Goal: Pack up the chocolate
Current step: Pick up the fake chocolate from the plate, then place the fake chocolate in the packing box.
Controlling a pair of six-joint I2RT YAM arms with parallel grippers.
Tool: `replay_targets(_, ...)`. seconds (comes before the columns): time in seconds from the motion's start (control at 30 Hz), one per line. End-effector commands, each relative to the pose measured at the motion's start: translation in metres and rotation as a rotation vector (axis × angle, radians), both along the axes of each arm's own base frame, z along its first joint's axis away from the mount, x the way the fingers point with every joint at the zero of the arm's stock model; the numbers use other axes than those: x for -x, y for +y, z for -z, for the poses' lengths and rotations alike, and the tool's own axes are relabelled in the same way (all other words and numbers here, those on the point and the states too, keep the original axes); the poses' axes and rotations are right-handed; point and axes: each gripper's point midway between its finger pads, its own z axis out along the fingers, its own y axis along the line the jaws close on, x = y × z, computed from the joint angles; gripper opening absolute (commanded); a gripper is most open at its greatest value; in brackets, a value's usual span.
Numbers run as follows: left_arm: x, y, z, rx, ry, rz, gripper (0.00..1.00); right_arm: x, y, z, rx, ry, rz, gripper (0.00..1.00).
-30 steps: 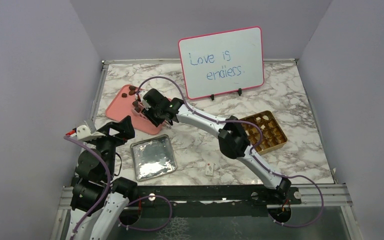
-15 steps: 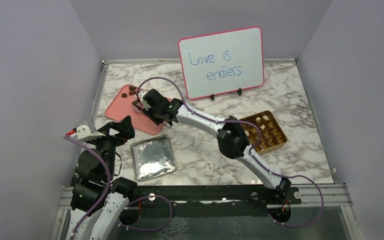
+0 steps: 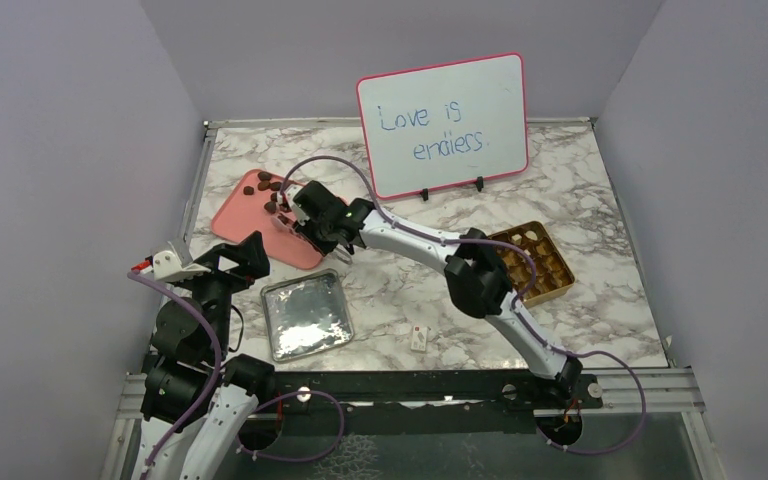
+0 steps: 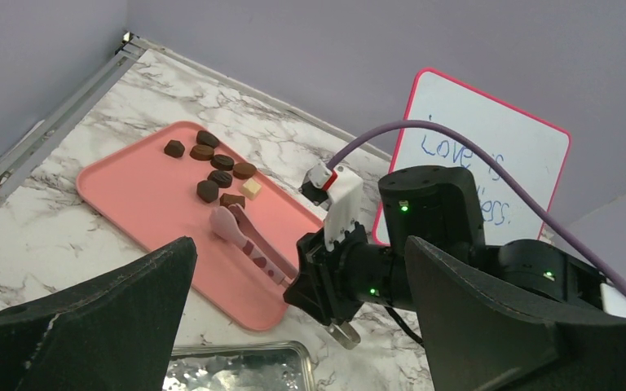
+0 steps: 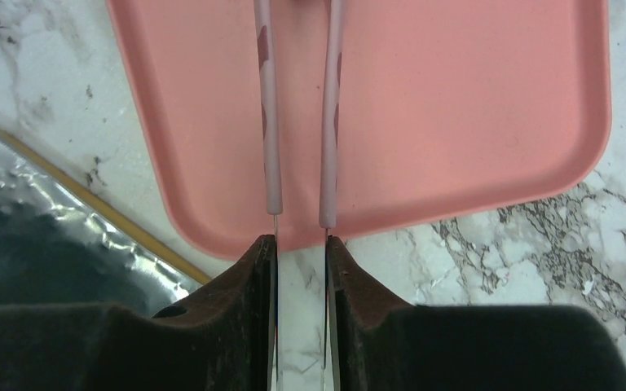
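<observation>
Seen from above, the right gripper now sits slightly farther right over the pink tray than a second ago. This uncovers more of the chocolate, which lies in a loose cluster at the tray's far-left end. That arm's elbow has also shifted right and hides more of the gold box. The left gripper is unchanged, folded back at the near left. The whiteboard at the far side reads "Love is endless." in blue handwriting. A silver square tray and a small white tag lie nearer, and no print on the tag is legible. In the left wrist view, the left jaws stand spread wide with nothing between them. Beyond them, pink tongs reach from the right gripper across the tray. Their tips stop just short of one brown piece, beside a pale square one. The right wrist view shows the right fingers pinching the two tong arms, which run parallel and narrowly apart over the tray.
</observation>
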Motion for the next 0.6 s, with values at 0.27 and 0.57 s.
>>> replay_targets(0.27, 0.0, 0.0, -0.004, 0.006, -0.006, -0.002, 0.99, 0.019, -0.034, -0.073, -0.083, -0.025, 0.066, 0.29)
replay_targets(0.57, -0.003, -0.003, -0.002, 0.002, 0.001, 0.013, 0.99, 0.051, -0.08, -0.099, -0.158, 0.043, 0.198, 0.29)
